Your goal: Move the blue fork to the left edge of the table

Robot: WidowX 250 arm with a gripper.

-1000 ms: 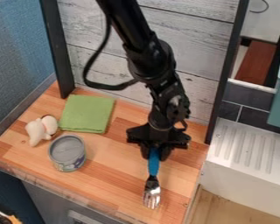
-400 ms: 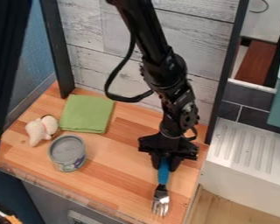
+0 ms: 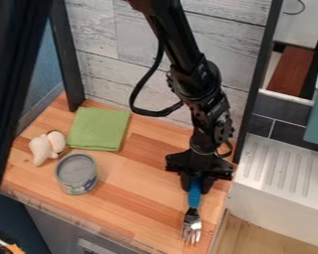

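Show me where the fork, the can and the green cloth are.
Fork [image 3: 195, 194]: camera view, on its blue handle.
Can [image 3: 76, 169]: camera view, on its grey top.
Green cloth [image 3: 99, 129]: camera view, on its middle.

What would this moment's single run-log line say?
gripper: holding blue fork by handle | position: picture's right side of table | tines: picture-downward | left-edge placement: pending

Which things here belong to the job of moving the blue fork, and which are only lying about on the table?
For the job:
blue fork, gripped by its handle
black hand
wooden table

Only lying about:
green cloth
grey-topped can
small white toy
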